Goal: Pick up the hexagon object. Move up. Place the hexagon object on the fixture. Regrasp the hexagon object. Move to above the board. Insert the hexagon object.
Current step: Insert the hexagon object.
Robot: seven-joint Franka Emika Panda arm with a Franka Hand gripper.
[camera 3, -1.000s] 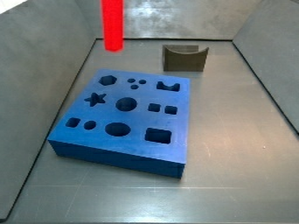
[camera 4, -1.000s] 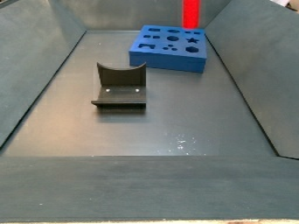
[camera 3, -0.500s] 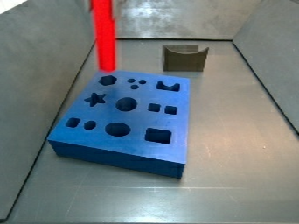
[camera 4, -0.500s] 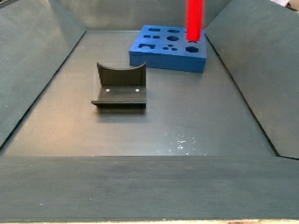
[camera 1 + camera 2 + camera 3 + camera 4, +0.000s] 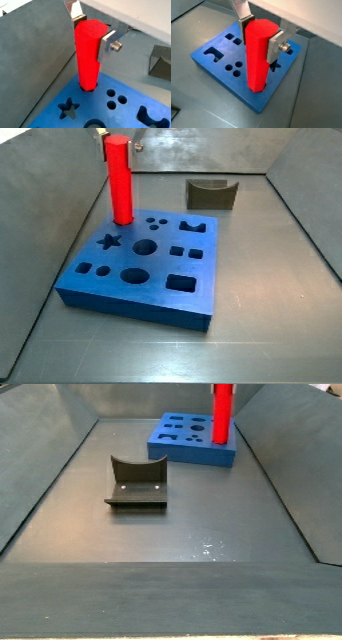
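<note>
The fingers [image 5: 107, 44] of the gripper [image 5: 90, 26] clamp the upright hexagon object [image 5: 88, 56] near its top; its lower end, hidden, meets a hole at a corner of the board [image 5: 218, 64]. The fixture [image 5: 136, 483] stands apart.

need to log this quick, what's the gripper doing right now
Gripper: shut on the hexagon object, held upright with its lower end at a hole in the board.

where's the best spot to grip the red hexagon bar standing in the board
Grip the hexagon bar near its top end, coming straight down, fingers on opposite flat sides. It stands upright with its foot in the board, so only the upper part is free; the gripper holds it there.
</note>
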